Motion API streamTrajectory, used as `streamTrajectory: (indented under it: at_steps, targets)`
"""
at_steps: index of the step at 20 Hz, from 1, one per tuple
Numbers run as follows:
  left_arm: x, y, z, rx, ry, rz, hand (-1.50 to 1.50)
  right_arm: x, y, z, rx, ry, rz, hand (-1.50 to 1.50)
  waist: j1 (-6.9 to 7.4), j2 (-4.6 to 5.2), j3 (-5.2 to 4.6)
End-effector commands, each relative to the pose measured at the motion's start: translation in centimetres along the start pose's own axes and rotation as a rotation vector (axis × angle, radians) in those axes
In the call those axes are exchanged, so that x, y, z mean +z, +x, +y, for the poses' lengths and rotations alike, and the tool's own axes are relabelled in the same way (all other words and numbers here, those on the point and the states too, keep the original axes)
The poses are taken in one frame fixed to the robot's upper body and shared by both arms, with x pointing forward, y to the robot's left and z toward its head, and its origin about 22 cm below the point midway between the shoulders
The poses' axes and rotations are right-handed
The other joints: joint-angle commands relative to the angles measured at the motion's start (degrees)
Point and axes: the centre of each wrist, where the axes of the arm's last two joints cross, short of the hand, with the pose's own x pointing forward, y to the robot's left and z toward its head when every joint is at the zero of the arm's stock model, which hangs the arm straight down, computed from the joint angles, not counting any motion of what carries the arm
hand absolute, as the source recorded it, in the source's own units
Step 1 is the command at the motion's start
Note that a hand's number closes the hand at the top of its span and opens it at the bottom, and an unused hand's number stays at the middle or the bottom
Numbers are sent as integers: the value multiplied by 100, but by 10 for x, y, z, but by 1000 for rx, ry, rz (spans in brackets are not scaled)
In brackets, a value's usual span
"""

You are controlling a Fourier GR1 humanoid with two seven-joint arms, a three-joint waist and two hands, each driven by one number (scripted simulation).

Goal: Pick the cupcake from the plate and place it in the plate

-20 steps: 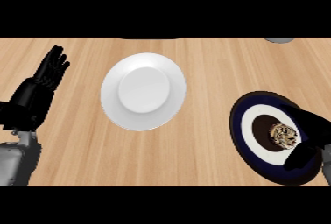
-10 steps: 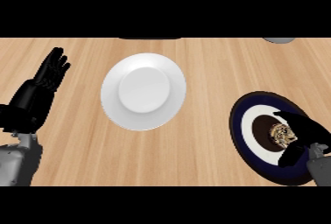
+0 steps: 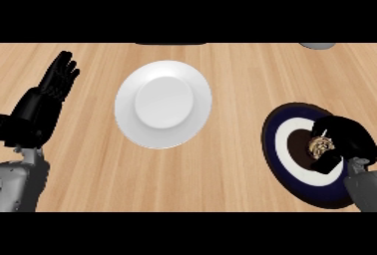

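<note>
On the dark plate [image 3: 283,149], a brown frosted cupcake [image 3: 319,147] sits within the right hand [image 3: 346,139].

Matt wood counter [image 3: 236,64], glossy white plate [image 3: 129,119]

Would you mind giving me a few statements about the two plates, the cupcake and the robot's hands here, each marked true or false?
1. The cupcake sits on the dark blue plate. True.
2. The white plate already holds the cupcake. False: nothing lies on the white plate.
3. The right hand is curled round the cupcake. True: its fingers wrap over and beside it, hiding part of it.
4. The left hand is pressing on the white plate. False: it is open, fingers up, resting near the view's left edge, apart from the plate.
5. The dark blue plate lies to the left of the white plate. False: it lies to the right, near the view's right edge.
</note>
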Motion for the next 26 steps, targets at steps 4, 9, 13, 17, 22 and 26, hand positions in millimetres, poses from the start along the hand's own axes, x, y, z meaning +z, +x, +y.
streamTrajectory:
  at_steps: [4,9,13,17,22,26]
  targets:
    - [-7,5,-11,19,-42,-10,0,-49,-22,-48,111,-118,-144,150,191,63,27]
    - [-10,9,-4,-1,-24,-15,0,-71,9,-69,98,-188,-300,150,133,38,20]
    - [5,-11,15,-14,8,4,0,-57,29,-79,-36,-235,-449,150,35,3,13]
    - [4,-19,-5,1,-2,13,0,-43,72,-100,-173,-273,-687,150,-35,-18,9]
    - [10,-12,3,-9,-5,11,0,-25,93,-117,-369,-244,-813,150,-4,-24,12]
    - [-1,-7,4,-11,4,0,0,1,129,-128,-364,-205,-863,150,-21,-8,11]
